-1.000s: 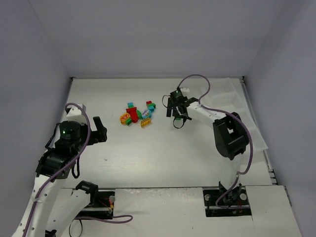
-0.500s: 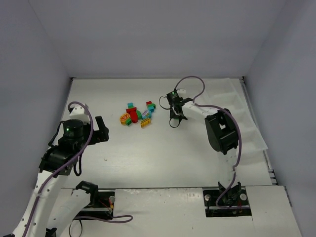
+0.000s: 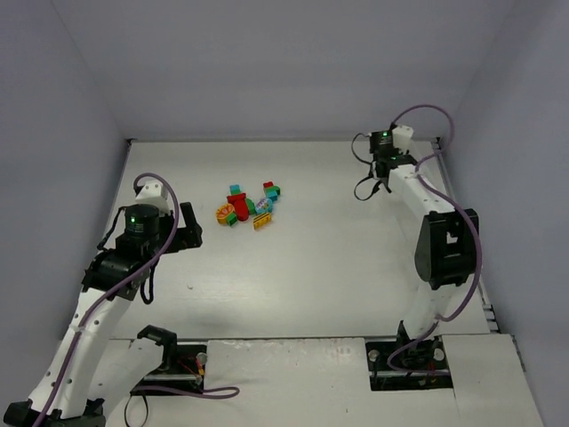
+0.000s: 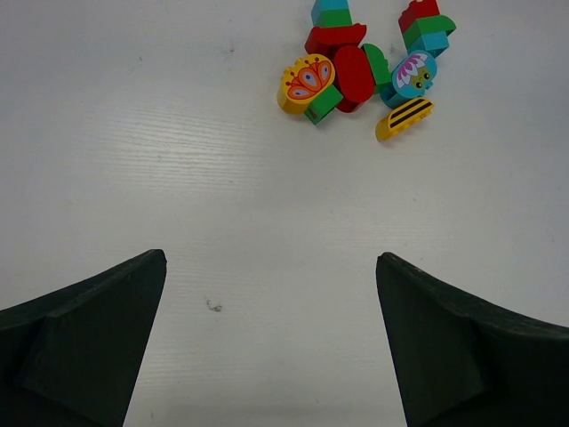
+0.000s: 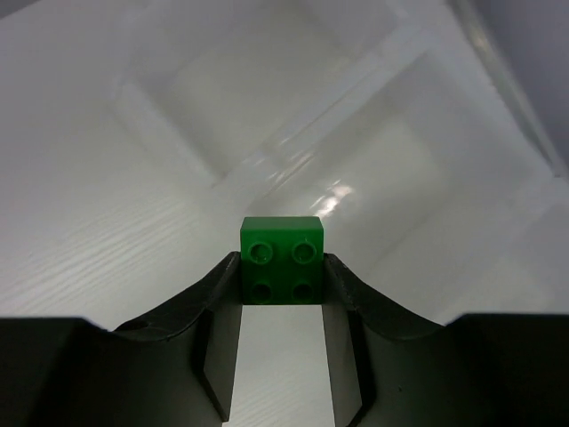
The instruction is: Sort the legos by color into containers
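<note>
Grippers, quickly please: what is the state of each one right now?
Left gripper: open, holding nothing.
Right gripper: closed on a green lego.

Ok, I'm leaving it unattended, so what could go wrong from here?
The green brick is pinched only at the tips of the right gripper, so it could slip out early. The tray has thin, translucent walls, so an off-centre release might land the brick in the wrong compartment or on the table.
</note>
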Action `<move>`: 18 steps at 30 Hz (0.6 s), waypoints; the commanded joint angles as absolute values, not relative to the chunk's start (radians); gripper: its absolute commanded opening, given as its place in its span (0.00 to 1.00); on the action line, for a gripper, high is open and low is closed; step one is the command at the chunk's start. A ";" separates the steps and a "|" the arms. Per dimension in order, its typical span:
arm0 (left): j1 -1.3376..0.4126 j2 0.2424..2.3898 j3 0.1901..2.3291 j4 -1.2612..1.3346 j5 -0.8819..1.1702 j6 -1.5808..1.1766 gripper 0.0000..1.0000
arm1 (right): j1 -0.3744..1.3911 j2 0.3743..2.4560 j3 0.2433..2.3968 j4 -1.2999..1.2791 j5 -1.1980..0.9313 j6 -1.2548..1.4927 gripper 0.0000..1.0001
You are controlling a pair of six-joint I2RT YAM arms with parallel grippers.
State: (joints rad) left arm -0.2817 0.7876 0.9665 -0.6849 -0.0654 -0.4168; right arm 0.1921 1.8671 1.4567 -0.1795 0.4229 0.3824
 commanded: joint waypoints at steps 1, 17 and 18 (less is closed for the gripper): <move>-0.287 0.793 0.976 -0.600 -0.052 -0.420 0.97 | 0.129 1.819 1.470 -0.170 0.491 0.365 0.02; -0.287 0.804 0.959 -0.598 -0.064 -0.407 0.97 | 0.005 1.832 1.486 -0.172 0.339 0.305 0.77; -0.285 0.807 0.957 -0.597 -0.061 -0.407 0.97 | 0.011 1.824 1.482 -0.170 0.322 0.301 0.77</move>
